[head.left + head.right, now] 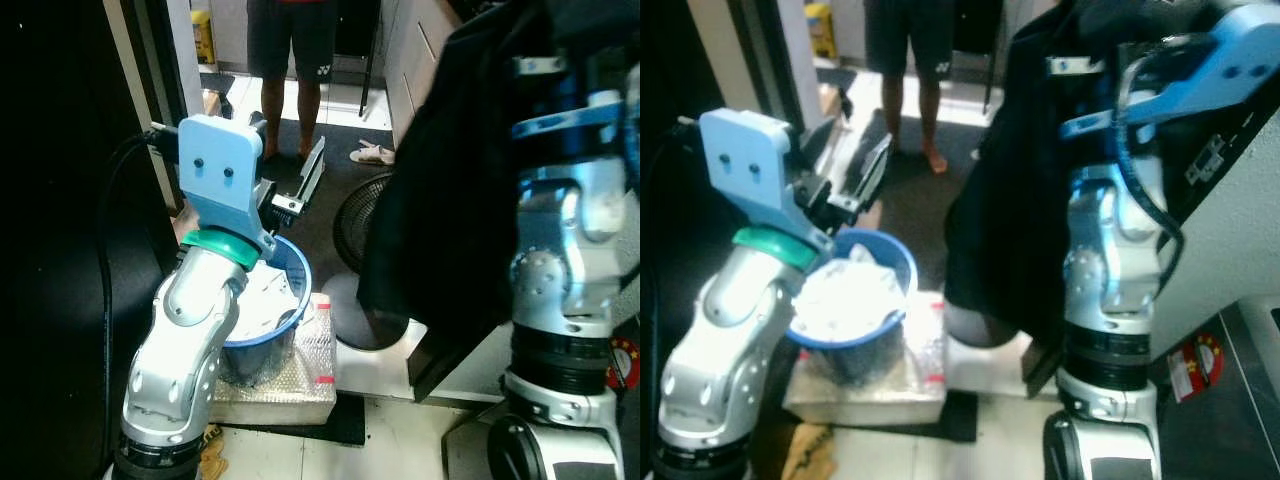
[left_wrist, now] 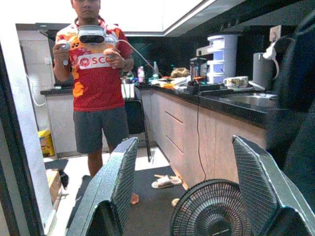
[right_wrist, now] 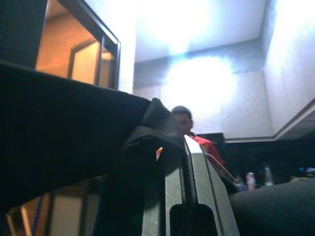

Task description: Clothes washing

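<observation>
Two grippers are raised: the right gripper (image 3: pixel 184 162), at the upper right of the frame, has its fingers clamped on a black garment (image 1: pixel 450 170) that hangs down the right-centre, while the left gripper (image 1: pixel 295 185) hovers with fingers apart above a blue basket (image 1: pixel 290 300) of white laundry (image 1: pixel 845 295) at lower left. Beyond them a floor fan (image 2: pixel 211 209) stands on the dark mat, and a person (image 2: pixel 93 83) in a red shirt stands at the top.
</observation>
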### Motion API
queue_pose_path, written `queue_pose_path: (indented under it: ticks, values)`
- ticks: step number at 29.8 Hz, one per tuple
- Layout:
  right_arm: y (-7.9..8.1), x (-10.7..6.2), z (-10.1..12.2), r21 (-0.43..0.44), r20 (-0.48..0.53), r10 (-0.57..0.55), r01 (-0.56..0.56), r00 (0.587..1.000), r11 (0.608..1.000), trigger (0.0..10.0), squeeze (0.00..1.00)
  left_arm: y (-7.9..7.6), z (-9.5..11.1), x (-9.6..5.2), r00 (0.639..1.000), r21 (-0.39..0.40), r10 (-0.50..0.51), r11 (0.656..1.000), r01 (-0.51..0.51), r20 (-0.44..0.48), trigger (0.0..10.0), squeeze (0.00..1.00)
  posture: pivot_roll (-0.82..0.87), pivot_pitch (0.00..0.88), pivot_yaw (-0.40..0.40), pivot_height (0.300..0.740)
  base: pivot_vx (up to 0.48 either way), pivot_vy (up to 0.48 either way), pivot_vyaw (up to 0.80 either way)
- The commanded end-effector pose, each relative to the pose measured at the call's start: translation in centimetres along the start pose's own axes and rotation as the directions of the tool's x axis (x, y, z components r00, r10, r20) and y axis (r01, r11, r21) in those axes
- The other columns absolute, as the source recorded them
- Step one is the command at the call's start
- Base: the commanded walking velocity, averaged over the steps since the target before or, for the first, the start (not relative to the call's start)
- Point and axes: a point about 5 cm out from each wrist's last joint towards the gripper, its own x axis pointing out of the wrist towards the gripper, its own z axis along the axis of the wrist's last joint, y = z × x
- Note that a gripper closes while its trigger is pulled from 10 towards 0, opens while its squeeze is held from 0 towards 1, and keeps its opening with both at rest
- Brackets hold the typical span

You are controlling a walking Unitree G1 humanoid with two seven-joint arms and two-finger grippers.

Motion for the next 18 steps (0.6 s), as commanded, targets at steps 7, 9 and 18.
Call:
queue_pose_path:
  ticks: [7, 9, 18]
  values:
    - [-0.7, -3.7, -4.0, -0.141, -0.229, -0.046, 0.014, 0.972, 0.990, 10.0, 0.00, 0.8, -0.6, -0.5, 0.999, 0.020, 0.027, 0.999, -0.026, -0.041, 10.0, 0.00, 0.05, 0.053, -0.010, 0.740, 0.000, 0.000, 0.00]
    - [-0.8, -3.9, -4.1, -0.148, -0.238, -0.051, 0.016, 0.970, 0.989, 10.0, 0.00, 1.0, -0.6, -0.5, 0.999, 0.024, 0.033, 0.999, -0.032, -0.041, 10.0, 0.00, 0.05, 0.051, -0.010, 0.740, 0.000, 0.000, 0.00]
    - [-1.3, -3.3, -3.7, -0.156, -0.239, -0.072, 0.035, 0.968, 0.987, 10.0, 0.00, 1.1, -0.5, -0.4, 0.999, 0.029, 0.033, 0.999, -0.032, -0.037, 10.0, 0.00, 0.05, 0.046, -0.008, 0.740, 0.000, 0.000, -0.63]
